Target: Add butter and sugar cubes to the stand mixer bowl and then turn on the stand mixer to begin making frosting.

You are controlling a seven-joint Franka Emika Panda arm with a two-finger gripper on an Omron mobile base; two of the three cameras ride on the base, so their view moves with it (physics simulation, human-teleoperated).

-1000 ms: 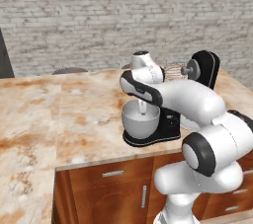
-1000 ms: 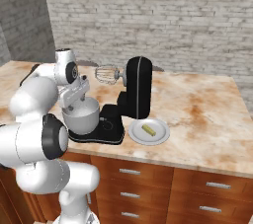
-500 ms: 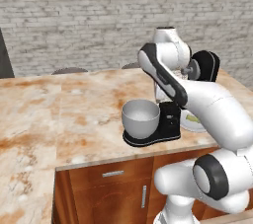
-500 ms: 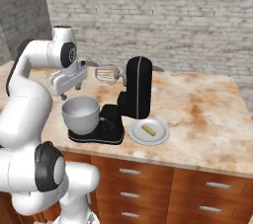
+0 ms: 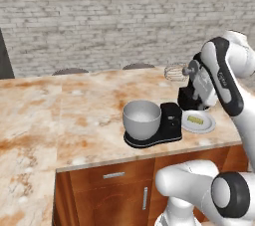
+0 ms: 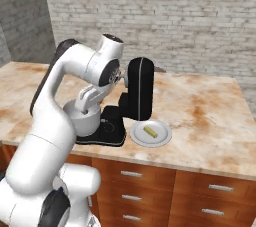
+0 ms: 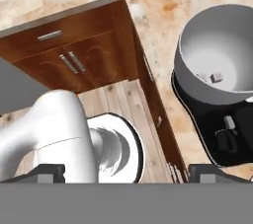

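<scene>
Left base view: the gripper (image 5: pixel 201 90) hangs above the counter (image 5: pixel 64 110) with its jaws wide apart and nothing between them; just below it and a little toward the counter edge lies the butter (image 5: pixel 194 119) on a white plate (image 5: pixel 209 126); the mixer bowl (image 5: pixel 142 119) sits well off to its side, on the flat black base of the stand mixer (image 5: pixel 172 120), whose whisk (image 5: pixel 174 72) shows level with the hand

Right base view: the gripper (image 6: pixel 91 102) hangs over the bowl (image 6: pixel 82 119) side of the mixer (image 6: pixel 139 91); the butter (image 6: pixel 151 131) lies on the plate (image 6: pixel 161 140) on the far side of the mixer's upright from the hand; the arm hides part of the bowl

Hand view: the two finger tips (image 7: pixel 201 172) rise far apart at the bottom, empty; ahead of them and to one side the bowl (image 7: pixel 197 77) shows its inside, where small pale cubes (image 7: pixel 216 77) rest, so the sugar appears to be in; the mixer's knob (image 7: pixel 229 122) lies nearer the tips

Step in hand, as judged: fetching the butter; to do it well, bring the open jaws down square across the stick's narrow width, close only once both tips flank it, and keep clear of the plate rim and the whisk
</scene>
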